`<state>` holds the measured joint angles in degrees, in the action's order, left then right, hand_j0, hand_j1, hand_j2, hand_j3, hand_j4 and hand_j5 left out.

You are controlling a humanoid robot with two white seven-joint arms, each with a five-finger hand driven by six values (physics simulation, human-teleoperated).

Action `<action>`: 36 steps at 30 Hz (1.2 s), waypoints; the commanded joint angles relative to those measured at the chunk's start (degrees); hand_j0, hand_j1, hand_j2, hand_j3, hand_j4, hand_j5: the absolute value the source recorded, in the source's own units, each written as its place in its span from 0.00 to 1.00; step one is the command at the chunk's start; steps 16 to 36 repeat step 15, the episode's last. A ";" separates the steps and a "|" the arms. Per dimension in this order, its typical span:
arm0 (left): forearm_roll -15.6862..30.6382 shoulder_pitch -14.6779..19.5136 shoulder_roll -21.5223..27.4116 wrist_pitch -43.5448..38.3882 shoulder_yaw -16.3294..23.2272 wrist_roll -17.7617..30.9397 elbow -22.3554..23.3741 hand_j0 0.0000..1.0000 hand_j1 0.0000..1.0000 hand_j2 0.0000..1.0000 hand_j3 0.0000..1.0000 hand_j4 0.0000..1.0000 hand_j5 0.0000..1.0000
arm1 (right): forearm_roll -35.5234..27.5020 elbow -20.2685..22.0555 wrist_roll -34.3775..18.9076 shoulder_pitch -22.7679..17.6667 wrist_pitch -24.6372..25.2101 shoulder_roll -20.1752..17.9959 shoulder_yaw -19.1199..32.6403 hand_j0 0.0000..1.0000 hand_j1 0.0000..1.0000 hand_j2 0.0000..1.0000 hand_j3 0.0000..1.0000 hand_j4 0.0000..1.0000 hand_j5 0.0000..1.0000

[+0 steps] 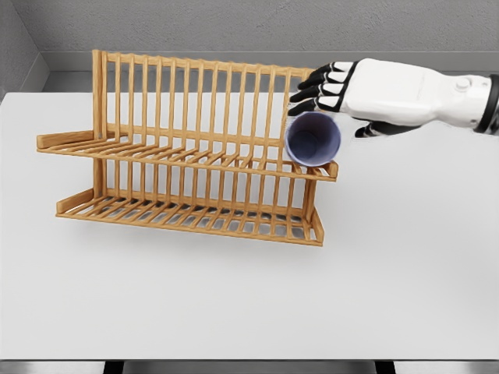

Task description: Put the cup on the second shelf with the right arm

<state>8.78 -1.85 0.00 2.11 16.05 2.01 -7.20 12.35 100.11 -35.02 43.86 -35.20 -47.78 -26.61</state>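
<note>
A purple-blue cup [313,139] lies on its side at the right end of the wooden dish rack's upper shelf [187,156], its mouth facing me. It rests on the slats against the shelf's front rail. My right hand [334,103] hovers just above and behind the cup. The black-tipped fingers [310,87] are stretched out over the cup's top, and the thumb [373,130] points off to the right, clear of the cup. Nothing is in the hand's grasp. The white right forearm [421,95] comes in from the right edge.
The two-tier wooden rack [195,214] stands on a white table [249,304], with a tall slatted back and a lower shelf below. The table's far edge meets a grey wall behind the rack.
</note>
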 commanded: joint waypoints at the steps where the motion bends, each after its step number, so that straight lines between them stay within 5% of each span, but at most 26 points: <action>1: 0.00 0.00 0.00 0.00 0.03 0.01 0.00 1.00 1.00 1.00 1.00 1.00 1.00 | -0.30 -1.22 0.02 -0.17 0.20 -0.21 8.06 1.00 1.00 1.00 1.00 1.00 1.00; 4: 0.00 0.00 0.00 0.00 0.04 0.01 0.00 1.00 1.00 1.00 1.00 1.00 1.00 | -0.30 -11.94 0.02 -3.86 0.20 -0.12 15.62 1.00 1.00 1.00 1.00 1.00 1.00; 9: 0.00 0.00 0.00 0.00 0.03 0.01 0.00 1.00 1.00 1.00 1.00 1.00 1.00 | -0.22 -20.12 0.02 -13.27 0.20 1.46 17.39 1.00 1.00 1.00 1.00 1.00 1.00; 13: 0.00 0.00 0.00 0.00 0.04 0.01 0.00 1.00 1.00 1.00 1.00 1.00 1.00 | 5.93 -20.12 0.02 -17.14 0.20 10.07 17.38 1.00 1.00 1.00 1.00 1.00 1.00; 36: 0.09 0.00 0.00 0.00 0.12 0.01 0.00 1.00 1.00 1.00 1.00 1.00 1.00 | 6.81 -20.21 0.02 -17.14 0.20 10.43 17.39 1.00 1.00 1.00 1.00 1.00 1.00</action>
